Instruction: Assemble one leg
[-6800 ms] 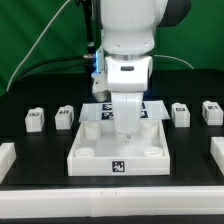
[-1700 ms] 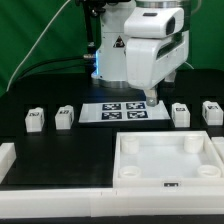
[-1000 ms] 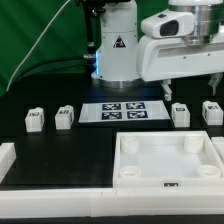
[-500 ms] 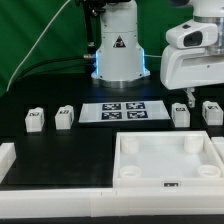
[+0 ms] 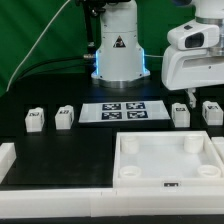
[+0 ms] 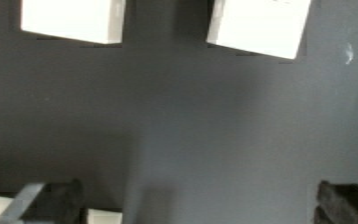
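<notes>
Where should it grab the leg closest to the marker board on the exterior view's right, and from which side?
Take the leg from straight above, fingers closing across its two side faces. It stands free, with a gap to the neighbouring leg and bare table on the other side, so both look reachable.

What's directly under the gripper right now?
Bare black table between the open fingers; two legs lie nearby, untouched. Whatever the fingers cover is hidden.

The exterior view is bright and sharp, with a small blue glow (image 5: pixel 97 66) beside the arm (image 5: pixel 118 45). The wrist view is dimmer and fuzzy. There the white legs (image 6: pixel 73 20) look soft, and the fingers (image 6: pixel 48 198) of the gripper (image 6: pixel 197 200) are dark blurs.
</notes>
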Tool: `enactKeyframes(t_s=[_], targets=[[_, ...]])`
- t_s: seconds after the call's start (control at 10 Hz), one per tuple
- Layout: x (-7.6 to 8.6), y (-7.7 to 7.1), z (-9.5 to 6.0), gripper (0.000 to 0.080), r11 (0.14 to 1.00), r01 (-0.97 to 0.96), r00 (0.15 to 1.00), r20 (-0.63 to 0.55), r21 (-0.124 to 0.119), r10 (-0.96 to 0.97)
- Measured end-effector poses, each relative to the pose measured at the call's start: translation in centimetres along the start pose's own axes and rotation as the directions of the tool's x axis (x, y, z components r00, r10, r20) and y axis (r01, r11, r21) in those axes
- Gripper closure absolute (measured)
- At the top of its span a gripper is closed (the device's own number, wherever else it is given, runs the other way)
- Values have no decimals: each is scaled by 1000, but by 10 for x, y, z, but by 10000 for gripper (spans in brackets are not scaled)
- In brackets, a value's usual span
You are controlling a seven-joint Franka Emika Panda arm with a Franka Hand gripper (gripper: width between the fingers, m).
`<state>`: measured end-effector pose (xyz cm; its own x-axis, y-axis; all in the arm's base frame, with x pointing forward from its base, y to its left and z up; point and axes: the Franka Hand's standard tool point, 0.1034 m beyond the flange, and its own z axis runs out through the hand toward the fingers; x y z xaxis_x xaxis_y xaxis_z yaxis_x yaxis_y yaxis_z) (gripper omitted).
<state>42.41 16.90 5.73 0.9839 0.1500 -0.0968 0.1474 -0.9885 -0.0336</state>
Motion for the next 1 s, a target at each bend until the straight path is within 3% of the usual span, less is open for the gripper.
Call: enactKeyframes(t_s=[0.2,0.5,1.0], targets=[[-20,-1,11,151,995,-95,960,267,14,88],[-28,-23,19,151,985,-169,807,579,37,116],[-23,-25,25,151,981,-190,783,608,33,131]])
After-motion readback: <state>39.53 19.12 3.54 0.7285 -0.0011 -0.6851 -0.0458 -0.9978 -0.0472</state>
